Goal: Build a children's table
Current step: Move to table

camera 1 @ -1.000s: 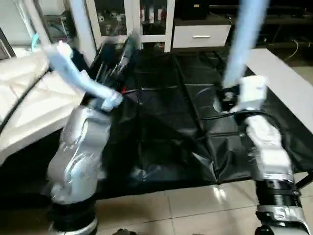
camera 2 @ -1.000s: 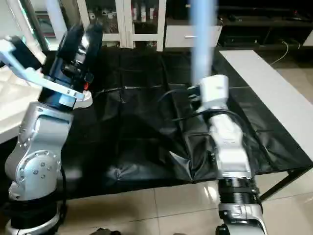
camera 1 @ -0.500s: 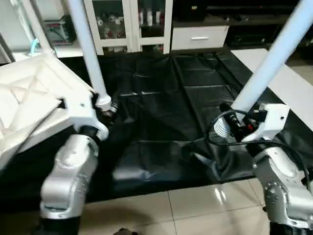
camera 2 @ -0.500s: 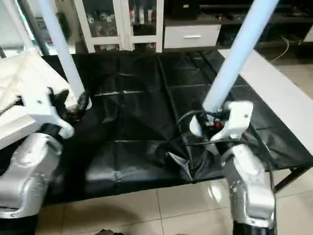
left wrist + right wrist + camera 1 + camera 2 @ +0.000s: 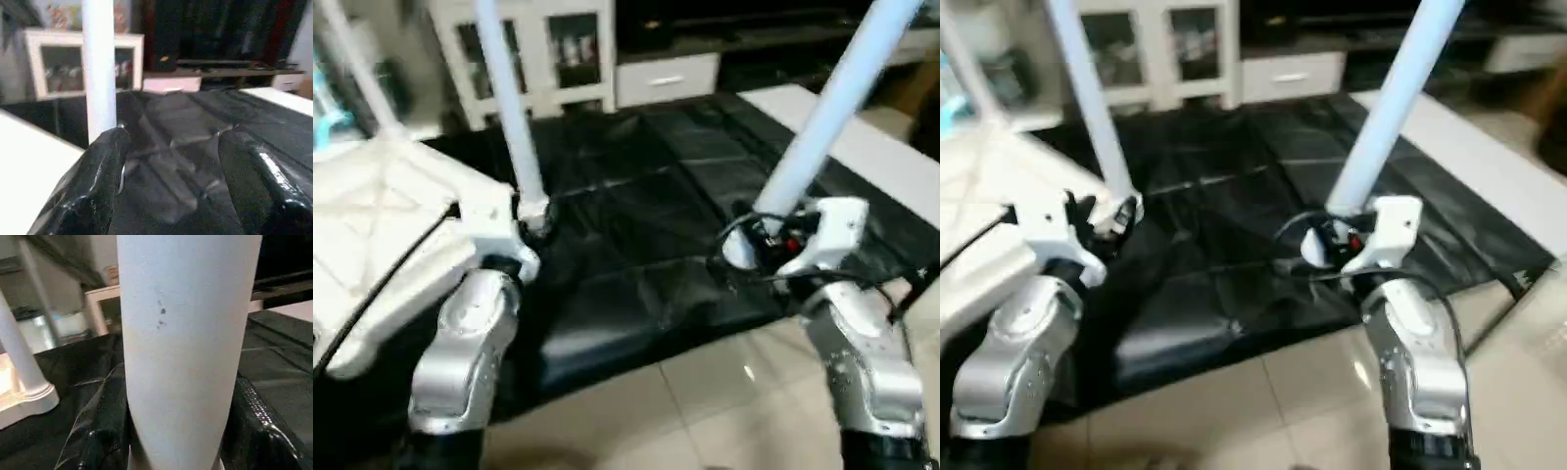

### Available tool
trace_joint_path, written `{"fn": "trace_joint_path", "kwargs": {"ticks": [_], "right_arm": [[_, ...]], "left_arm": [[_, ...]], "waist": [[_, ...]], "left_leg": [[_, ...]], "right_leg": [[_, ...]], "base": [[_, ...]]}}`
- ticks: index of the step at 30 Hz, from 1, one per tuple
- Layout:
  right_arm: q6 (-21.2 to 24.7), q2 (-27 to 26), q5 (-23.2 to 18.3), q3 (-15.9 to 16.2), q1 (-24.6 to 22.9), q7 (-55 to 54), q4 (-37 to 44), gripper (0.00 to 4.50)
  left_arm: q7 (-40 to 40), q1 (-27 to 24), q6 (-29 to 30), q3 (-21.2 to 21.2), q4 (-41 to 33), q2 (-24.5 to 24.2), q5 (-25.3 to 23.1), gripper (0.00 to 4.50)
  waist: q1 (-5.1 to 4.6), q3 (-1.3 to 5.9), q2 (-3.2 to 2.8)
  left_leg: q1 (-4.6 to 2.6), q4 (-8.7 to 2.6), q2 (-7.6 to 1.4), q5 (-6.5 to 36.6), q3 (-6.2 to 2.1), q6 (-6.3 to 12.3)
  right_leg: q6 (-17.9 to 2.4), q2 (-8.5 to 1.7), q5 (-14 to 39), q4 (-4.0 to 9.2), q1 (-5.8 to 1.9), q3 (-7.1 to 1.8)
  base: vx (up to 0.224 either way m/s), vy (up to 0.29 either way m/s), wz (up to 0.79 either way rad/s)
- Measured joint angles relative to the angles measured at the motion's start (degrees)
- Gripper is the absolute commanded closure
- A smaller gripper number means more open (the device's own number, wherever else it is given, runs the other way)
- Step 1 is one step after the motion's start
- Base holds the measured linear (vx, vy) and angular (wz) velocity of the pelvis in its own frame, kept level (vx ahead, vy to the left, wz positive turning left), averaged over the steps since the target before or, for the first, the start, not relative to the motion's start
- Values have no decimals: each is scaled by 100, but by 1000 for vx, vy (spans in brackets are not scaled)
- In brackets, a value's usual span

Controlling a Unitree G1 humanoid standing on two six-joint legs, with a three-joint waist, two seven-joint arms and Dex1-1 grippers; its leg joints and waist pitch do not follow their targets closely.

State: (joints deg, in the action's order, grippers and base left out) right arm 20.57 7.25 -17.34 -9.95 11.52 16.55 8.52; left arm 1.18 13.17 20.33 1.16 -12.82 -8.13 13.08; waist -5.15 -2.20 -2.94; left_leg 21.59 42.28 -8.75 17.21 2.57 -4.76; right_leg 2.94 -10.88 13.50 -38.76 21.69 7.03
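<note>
One leg [image 5: 188,347] stands clamped (upright) inside right pincer [image 5: 1332,240].

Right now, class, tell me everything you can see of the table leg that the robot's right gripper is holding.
The leg is a long, smooth, pale tube that looks like white plastic, with a few small dark specks. It leans, its top slanting up and to the robot's right over the black sheet. The right gripper clamps its lower part, a black finger on each side. Its lower end is apart from the tabletop.

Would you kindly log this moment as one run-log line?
right gripper: shut on loose leg | left gripper: open, empty | tabletop: underside up, fitted leg in corner socket
</note>
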Motion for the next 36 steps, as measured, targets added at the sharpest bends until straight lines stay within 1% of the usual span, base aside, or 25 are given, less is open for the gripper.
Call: {"fn": "trace_joint_path", "kwargs": {"ticks": [2,3,5,6,7,8,10,12,13,14,15,18,19,21,22,24,25,27,28,29,30,32,34,35,36], "right_arm": [[-79,-68,200,71,-17,-152,-88,260],[-138,-155,274,165,-16,-241,-117,260],[-441,-202,503,203,-18,-518,-203,260],[-587,-175,616,179,-18,-642,-232,260],[-707,-122,668,135,-27,-722,-261,260],[-773,-56,704,30,-94,-783,-306,260],[-807,-38,781,-129,-134,-910,-544,260],[-896,-27,824,-159,-152,-943,-552,260],[-984,-15,840,-174,-149,-964,-558,260],[-1109,-23,891,-194,-107,-1015,-599,260],[-1191,-54,933,-187,-60,-1056,-663,260],[-1423,-132,1088,-71,18,-1180,-702,260],[-1468,-109,1102,-76,77,-1204,-697,260],[-1500,-82,1105,-82,160,-1237,-688,260],[-1514,-10,1107,-140,101,-1245,-688,260],[-1486,-1,1118,-223,16,-1277,-774,260],[-1485,2,1121,-229,-36,-1281,-775,260],[-1489,21,1122,-296,-26,-1287,-770,260],[-1496,18,1123,-328,-27,-1294,-773,260],[-1491,-14,1125,-307,-40,-1290,-781,260],[-1489,-83,1126,-205,5,-1279,-779,260],[-1494,-131,1126,-69,17,-1261,-753,260],[-1496,-117,1126,-73,101,-1260,-741,260],[-1499,-103,1127,-78,140,-1260,-733,260],[-1505,-62,1126,-94,135,-1263,-711,260]], "left_arm": [[-15,-146,-134,44,27,-87,-167,124],[-31,-229,-181,106,67,-169,-249,124],[-90,-243,-311,211,139,-244,-449,124],[-118,-244,-337,262,139,-273,-507,124],[-155,-243,-365,273,155,-255,-548,124],[-155,-243,-374,184,175,-219,-559,124],[-205,-353,-479,154,182,-242,-631,124],[-258,-363,-588,186,180,-261,-684,124],[-284,-372,-654,189,180,-261,-722,124],[-308,-385,-736,206,179,-272,-760,124],[-336,-505,-782,292,187,-294,-807,124],[-408,-664,-805,496,260,-345,-904,124],[-413,-655,-830,518,256,-353,-912,124],[-413,-640,-834,499,256,-337,-925,124],[-412,-614,-833,408,269,-258,-927,124],[-409,-621,-850,299,251,-218,-927,124],[-409,-625,-851,301,252,-222,-928,124],[-409,-565,-869,288,236,-227,-927,124],[-409,-537,-905,289,225,-247,-928,124],[-410,-566,-908,305,228,-264,-928,124],[-411,-655,-903,373,248,-308,-930,124],[-415,-651,-897,478,278,-338,-932,124],[-415,-643,-900,487,260,-341,-932,124],[-415,-637,-900,476,261,-336,-932,124],[-416,-622,-905,468,264,-307,-932,124]], "waist": [[-232,-27,-14],[-261,-51,-17],[-236,-41,56],[-196,-8,155],[-141,4,202],[-13,-3,183],[128,9,157],[142,13,146],[164,27,84],[163,48,-21],[117,19,21],[120,-21,42],[157,-14,106],[191,14,292],[262,2,291],[346,1,216],[357,-27,265],[347,-3,182],[327,11,83],[247,-8,97],[207,-32,82],[204,-34,83],[253,-20,148],[254,-6,256],[274,-10,315]], "left_leg": [[0,-117,52,-112,129,256],[-47,-189,124,-156,160,360],[-86,-342,305,-267,310,577],[-85,-439,491,-335,462,684],[-76,-479,611,-367,560,740],[-15,-366,647,-273,579,821],[229,585,656,-167,64,714],[196,342,417,-128,-46,601],[123,-86,177,-121,-77,603],[76,-258,34,-267,5,280],[72,-257,127,-280,81,304],[41,-408,324,-384,228,609],[43,-481,429,-441,374,726],[54,-596,724,-527,632,891],[106,-481,795,-417,713,932],[380,615,767,-175,106,646],[331,754,611,-112,-89,429],[140,232,244,-69,-127,353],[46,-123,32,-106,-13,50],[21,-168,86,-154,80,212],[20,-240,174,-200,160,380],[5,-369,319,-300,262,604],[6,-521,553,-416,490,824],[4,-583,703,-459,627,903],[35,-614,818,-468,798,938]], "right_leg": [[-393,156,239,98,21,-199],[-566,223,357,-86,33,-127],[-612,545,386,-324,-19,4],[-595,663,382,-243,-58,1],[-438,713,325,-202,-64,-160],[-354,616,292,-166,-51,-293],[-158,458,154,-72,-1,-486],[-38,322,3,71,13,-596],[9,318,-64,167,6,-632],[40,328,-87,208,4,-628],[-224,321,40,211,45,-727],[-511,553,352,-505,145,-293],[-483,714,366,-521,132,-137],[-437,820,375,-321,77,-70],[-514,746,362,-317,104,-248],[-342,599,252,-284,144,-338],[-218,473,155,-186,138,-395],[-74,348,-18,-2,130,-424],[-84,313,-78,87,99,-489],[-170,314,-50,170,118,-568],[-557,363,209,-45,178,-578],[-588,549,321,-524,232,-281],[-516,795,348,-516,177,-27],[-483,837,359,-404,127,-8],[-661,860,330,-310,84,-141]], "base": [[-72,287,20],[-72,286,17],[-68,262,-3],[-70,232,-2],[-79,213,0],[-44,249,-6],[-36,260,-14],[-94,358,-8],[-88,317,6],[-79,334,17],[-65,346,8],[-65,323,5],[-64,275,5],[-102,269,-5],[-116,280,0],[-90,294,-17],[-91,306,-26],[-77,266,-6],[-91,395,9],[-113,352,23],[-156,548,24],[-100,345,8],[-98,302,-5],[-122,287,-11],[-126,278,5]]}}
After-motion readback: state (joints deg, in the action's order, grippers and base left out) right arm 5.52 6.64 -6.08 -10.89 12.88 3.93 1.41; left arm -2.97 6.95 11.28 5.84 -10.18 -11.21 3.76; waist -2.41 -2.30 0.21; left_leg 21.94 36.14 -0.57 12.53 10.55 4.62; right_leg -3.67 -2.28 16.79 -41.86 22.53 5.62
